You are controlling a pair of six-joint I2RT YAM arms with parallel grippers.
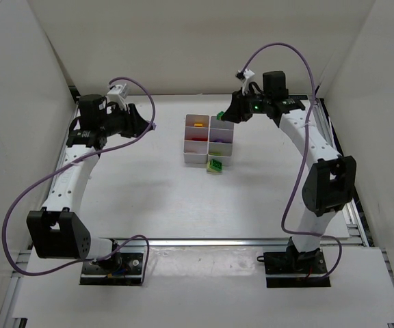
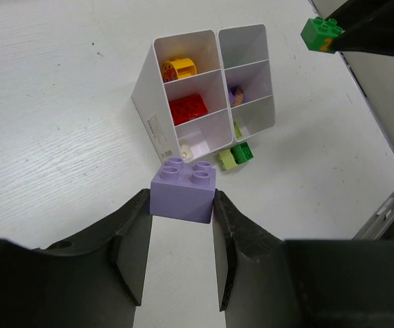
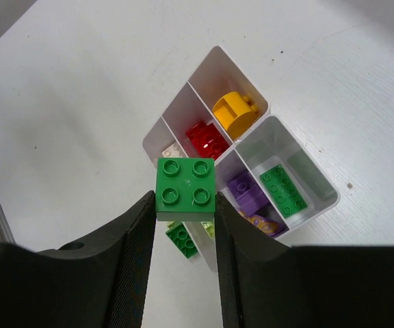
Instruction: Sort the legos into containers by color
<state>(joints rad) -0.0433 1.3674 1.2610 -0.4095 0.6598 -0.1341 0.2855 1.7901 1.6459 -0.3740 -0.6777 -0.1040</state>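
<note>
The white containers (image 1: 195, 158) stand mid-table in a two-by-three grid. My left gripper (image 2: 182, 198) is shut on a pale purple lego (image 2: 183, 184), held above the table left of the grid (image 1: 154, 126). My right gripper (image 3: 185, 201) is shut on a green lego (image 3: 186, 183), held above the grid's far right corner (image 1: 220, 114). The cells hold a yellow piece (image 3: 234, 113), a red lego (image 3: 207, 140), a purple lego (image 3: 248, 191) and a flat green lego (image 3: 284, 190). A dark green lego (image 2: 242, 152) and a light green lego (image 2: 227, 159) lie on the table against the grid's near side.
White walls close in the table on the left, back and right. An aluminium rail (image 1: 217, 240) runs across the near edge by the arm bases. The right arm's purple cable (image 1: 286, 51) loops above the back right.
</note>
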